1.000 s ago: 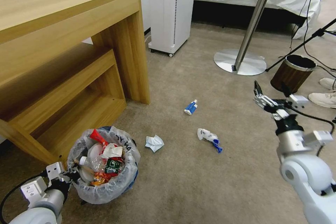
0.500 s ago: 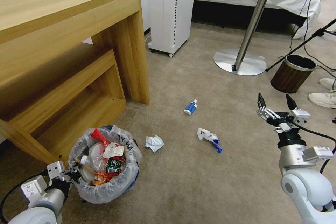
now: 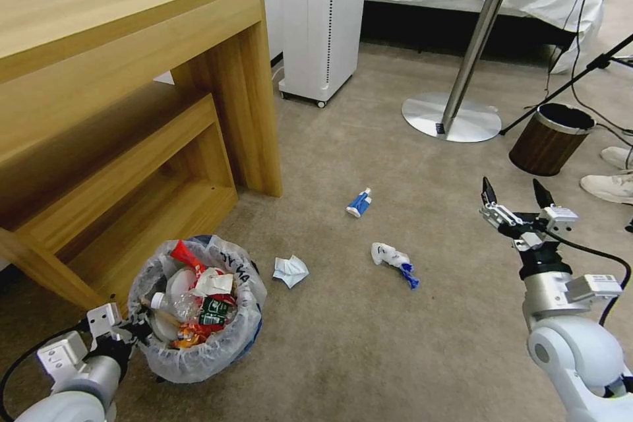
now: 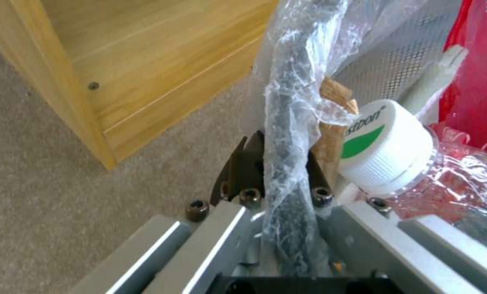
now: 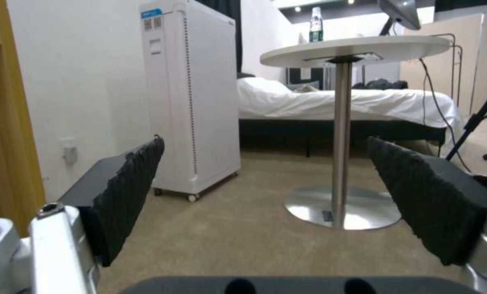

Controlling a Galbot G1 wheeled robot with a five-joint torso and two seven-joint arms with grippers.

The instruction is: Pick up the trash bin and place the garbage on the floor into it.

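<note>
While left hand clamps the trash bin rim, right hand spread wide — garbage well left.

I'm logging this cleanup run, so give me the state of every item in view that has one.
trash bin: upright, held off the floor, bag-lined, nearly full.
left gripper: shut on the trash bin's rim.
right gripper: open, empty, raised above the floor.
crumpled white paper: on the floor.
blue-white packet: on the floor.
white and blue wrapper: on the floor.
brown bin: upright.
</note>
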